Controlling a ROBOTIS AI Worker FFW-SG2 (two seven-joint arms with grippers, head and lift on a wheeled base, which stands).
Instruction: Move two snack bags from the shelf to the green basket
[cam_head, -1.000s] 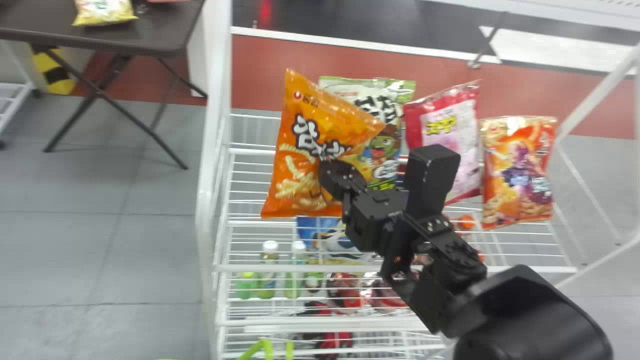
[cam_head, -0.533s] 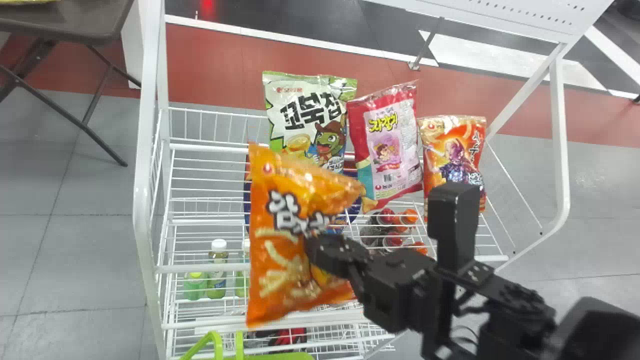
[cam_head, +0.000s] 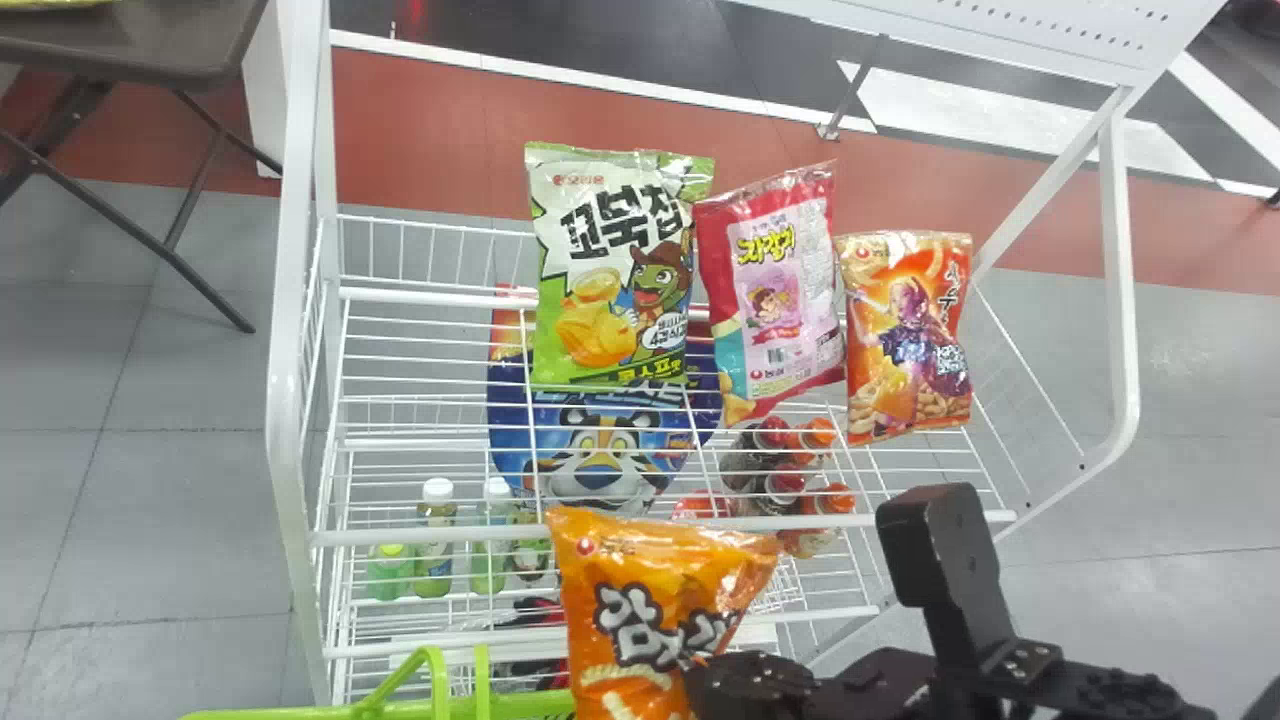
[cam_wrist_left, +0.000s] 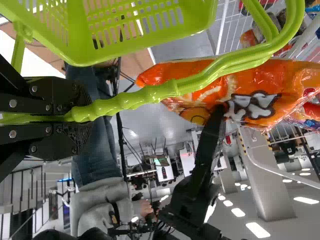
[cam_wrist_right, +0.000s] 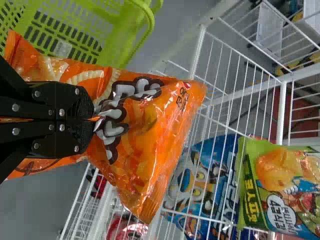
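**Grip on a soft, crinkly bag**

Beside the white wire shelf (cam_head: 380, 536) we see the green basket (cam_wrist_left: 145, 46) and, just by it, the orange snack bag (cam_wrist_right: 145, 145), held aloft. We judge it light, pillowy, slippery and crushable. The left gripper (cam_wrist_left: 82, 117) clasps the basket's handle (cam_wrist_left: 125, 106); the right gripper (cam_wrist_right: 92, 119) pinches the bag's broad face, where we advise gathering film, not squeezing contents.

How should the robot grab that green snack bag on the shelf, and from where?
I'd pinch the green bag by its flat top seal, coming from above: that thin edge faces up and looks free, while the red bag crowds its right side.
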